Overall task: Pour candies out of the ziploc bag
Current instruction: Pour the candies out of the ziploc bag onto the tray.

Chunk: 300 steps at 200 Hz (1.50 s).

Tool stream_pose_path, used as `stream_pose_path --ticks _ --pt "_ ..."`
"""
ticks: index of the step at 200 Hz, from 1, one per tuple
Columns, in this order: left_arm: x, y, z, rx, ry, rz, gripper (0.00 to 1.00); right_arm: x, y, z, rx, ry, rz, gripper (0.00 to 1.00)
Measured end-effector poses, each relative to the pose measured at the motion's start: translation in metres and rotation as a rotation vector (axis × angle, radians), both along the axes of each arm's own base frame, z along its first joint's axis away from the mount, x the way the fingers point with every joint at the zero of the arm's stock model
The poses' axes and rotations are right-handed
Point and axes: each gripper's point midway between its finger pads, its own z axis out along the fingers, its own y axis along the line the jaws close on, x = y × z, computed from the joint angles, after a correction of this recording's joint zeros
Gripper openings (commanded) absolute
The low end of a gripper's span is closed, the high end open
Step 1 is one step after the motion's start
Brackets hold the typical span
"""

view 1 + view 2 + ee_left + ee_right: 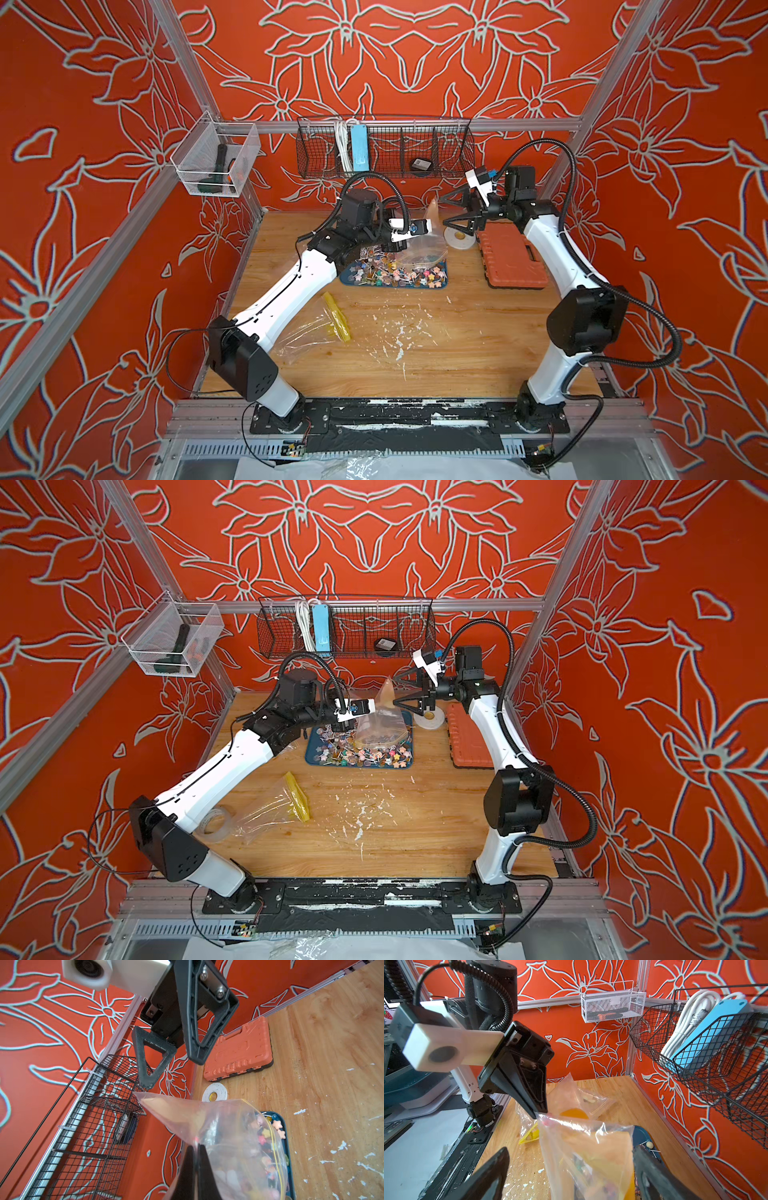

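The clear plastic ziploc bag with a thin yellow zip line [380,729] hangs over the dark blue rectangular tray [311,757] at the far middle of the wooden surface [457,353]. Its bottom corner is lifted and its mouth droops onto the tray. The left end effector [196,1148] is closed, pinching the film near that raised end. The right end effector [395,692] stands wide open with the bag's raised part between its jaws, gripping nothing. I cannot tell whether a fingertip brushes the film.

The small multicoloured lollipop candies on white sticks [390,274] lie heaped in the tray, mostly along its near side. Coloured shapes show through the film, so I cannot tell whether any are inside the bag.

The bag looks very light, limp and slippery. It will likely fold and slide rather than hold a shape, so a firm pinch at a bottom corner or seam, away from the mouth, seems best. The candies look light, hard and prone to tangling by their sticks.

Counts:
- Bags: two, the held one and a flat empty clear bag with a yellow zip strip [307,336] at the near left.
- Tray: one.
- Candies: dozens, too many to count.
- Orange plastic tool case [515,257]: one, at the far right.
- White tape rolls [457,239]: two, one between tray and case and one at the near left.
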Motion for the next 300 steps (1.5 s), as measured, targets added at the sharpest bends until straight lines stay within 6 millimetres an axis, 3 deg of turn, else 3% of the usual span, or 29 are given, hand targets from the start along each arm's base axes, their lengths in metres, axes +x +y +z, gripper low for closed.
stream_pose_path --ticks 68,102,110,135,152,171,225,300 --pt "-0.008 -0.006 0.005 -0.019 -0.005 -0.055 0.0 0.017 0.002 -0.01 0.002 0.082 -0.011 0.95" --pt "-0.008 -0.007 0.009 -0.034 -0.011 -0.061 0.0 0.019 0.008 -0.011 0.01 0.128 0.01 0.89" --pt "-0.007 -0.007 0.01 -0.039 -0.015 -0.061 0.0 0.019 0.011 -0.01 0.013 0.137 0.019 0.83" --pt "-0.005 -0.008 0.013 -0.051 -0.024 -0.054 0.0 0.019 0.019 -0.008 0.023 0.169 0.047 0.52" --pt "-0.002 -0.008 0.013 -0.057 -0.032 -0.048 0.0 0.021 0.023 -0.009 0.028 0.204 0.059 0.2" --pt "0.0 -0.008 0.011 -0.063 -0.036 -0.036 0.0 0.022 0.025 -0.01 0.03 0.231 0.063 0.0" --pt "0.028 -0.002 -0.005 -0.056 -0.038 0.089 0.0 0.038 0.023 -0.019 0.0 0.228 -0.034 0.0" --pt "0.08 0.007 -0.063 0.009 0.017 0.297 0.0 0.077 0.023 -0.08 -0.039 0.233 -0.258 0.0"
